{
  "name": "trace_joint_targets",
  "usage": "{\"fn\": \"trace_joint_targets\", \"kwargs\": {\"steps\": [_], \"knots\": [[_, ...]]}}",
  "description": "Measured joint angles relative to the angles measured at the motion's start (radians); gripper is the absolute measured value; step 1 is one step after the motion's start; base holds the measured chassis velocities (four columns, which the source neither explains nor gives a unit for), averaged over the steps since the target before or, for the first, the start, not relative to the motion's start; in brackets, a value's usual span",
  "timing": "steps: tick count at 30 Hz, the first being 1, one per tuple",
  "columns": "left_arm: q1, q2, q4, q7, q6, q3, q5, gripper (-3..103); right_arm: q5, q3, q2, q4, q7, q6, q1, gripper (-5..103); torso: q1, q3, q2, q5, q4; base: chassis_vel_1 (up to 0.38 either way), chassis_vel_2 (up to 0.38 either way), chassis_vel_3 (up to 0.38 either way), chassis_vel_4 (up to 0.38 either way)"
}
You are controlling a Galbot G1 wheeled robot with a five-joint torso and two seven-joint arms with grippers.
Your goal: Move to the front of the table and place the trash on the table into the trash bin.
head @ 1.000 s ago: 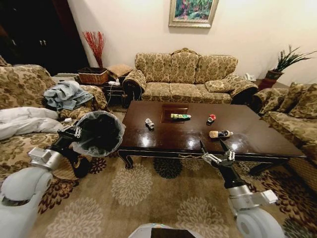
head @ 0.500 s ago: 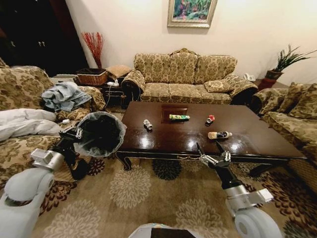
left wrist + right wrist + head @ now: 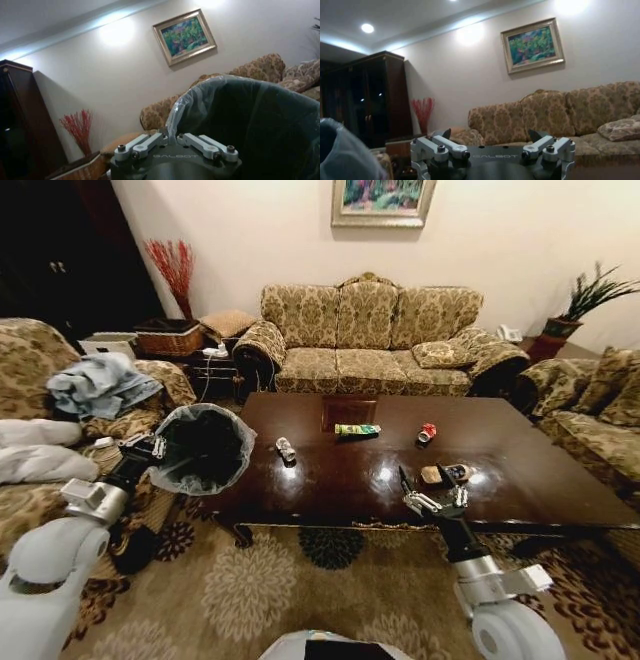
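Observation:
The dark glossy table [image 3: 520, 480] stands just ahead of me. On it lie a crushed silver can [image 3: 285, 449], a green-yellow wrapper [image 3: 357, 430], a crushed red can [image 3: 428, 432] and a tan bottle [image 3: 445, 474]. My left gripper [image 3: 152, 448] is shut on the rim of the black, bag-lined trash bin [image 3: 205, 448], held in the air off the table's left end. In the left wrist view the gripper [image 3: 172, 137] pinches the trash bin [image 3: 250, 123] at its bag edge. My right gripper [image 3: 428, 488] hangs open over the table's front edge, just short of the bottle; its wrist view shows it [image 3: 490, 134] holding nothing.
A patterned sofa [image 3: 370, 330] lines the far wall. An armchair with piled clothes [image 3: 95, 385] is on the left, another sofa [image 3: 600, 410] on the right. A woven basket [image 3: 168, 338] sits on a side table. Flowered rug [image 3: 270, 570] lies before the table.
The whole view has closed in on the table, so the camera has moved forward. My right gripper now reaches over the table's front edge near the bottle. The bin stays held.

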Motion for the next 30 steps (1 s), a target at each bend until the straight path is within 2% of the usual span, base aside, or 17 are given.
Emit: {"fn": "trace_joint_targets", "kwargs": {"steps": [12, 17, 23, 30], "knots": [[0.005, -0.004, -0.007, 0.000, 0.000, -0.001, -0.001, 3, 0.001, -0.004, 0.001, -0.008, -0.006, -0.004, 0.001, 100, -0.002, -0.001, 0.001, -0.0002, 0.0005, 0.016, 0.011, -0.009, -0.009], [0.004, -0.008, -0.008, 0.001, -0.001, 0.003, 0.002, 3, 0.004, -0.003, 0.000, -0.015, -0.011, 0.003, -0.002, 100, -0.001, -0.001, 0.001, 0.0000, 0.0003, -0.138, 0.136, 0.142, -0.136], [-0.001, -0.007, -0.008, 0.003, -0.001, 0.003, 0.001, 3, -0.002, -0.019, 0.003, -0.021, -0.062, 0.027, -0.006, 100, -0.001, 0.000, 0.001, -0.0003, 0.0003, -0.176, 0.163, 0.172, -0.183], [-0.013, 0.006, -0.008, 0.004, -0.006, -0.029, -0.006, 3, 0.002, -0.022, -0.016, -0.031, -0.043, 0.005, 0.011, 100, -0.001, 0.000, 0.000, 0.0001, 0.0003, -0.063, 0.071, 0.055, -0.065]]}}
